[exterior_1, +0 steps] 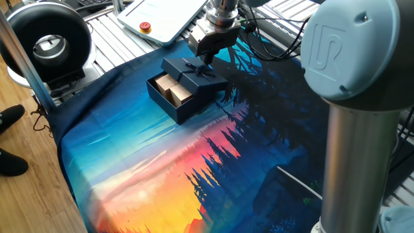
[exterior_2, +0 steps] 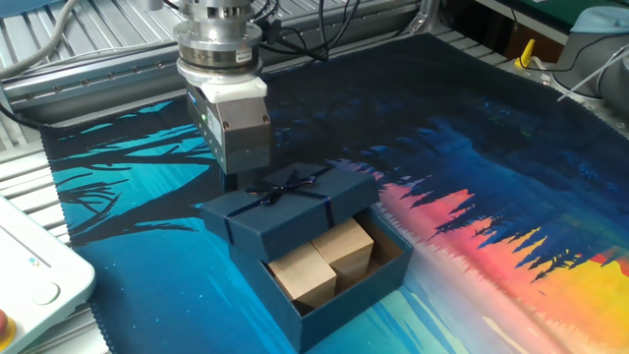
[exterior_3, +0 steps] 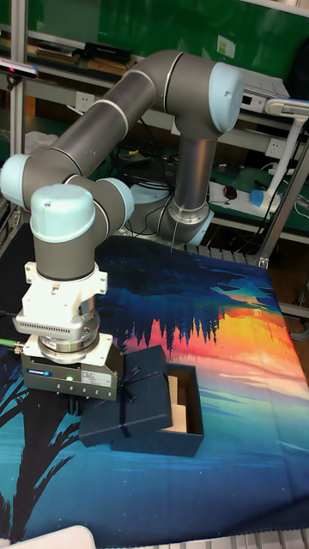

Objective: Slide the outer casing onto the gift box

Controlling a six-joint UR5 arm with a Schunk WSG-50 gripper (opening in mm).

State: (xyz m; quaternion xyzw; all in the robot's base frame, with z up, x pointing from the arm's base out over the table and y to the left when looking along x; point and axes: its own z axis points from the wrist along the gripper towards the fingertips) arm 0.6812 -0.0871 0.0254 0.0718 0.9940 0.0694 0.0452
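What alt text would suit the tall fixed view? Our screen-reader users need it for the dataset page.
A grey robot arm's end effector presses low behind a dark navy outer casing that partly covers an open navy gift box, with a tan block still exposed inside. They sit on a sunset-forest printed cloth.
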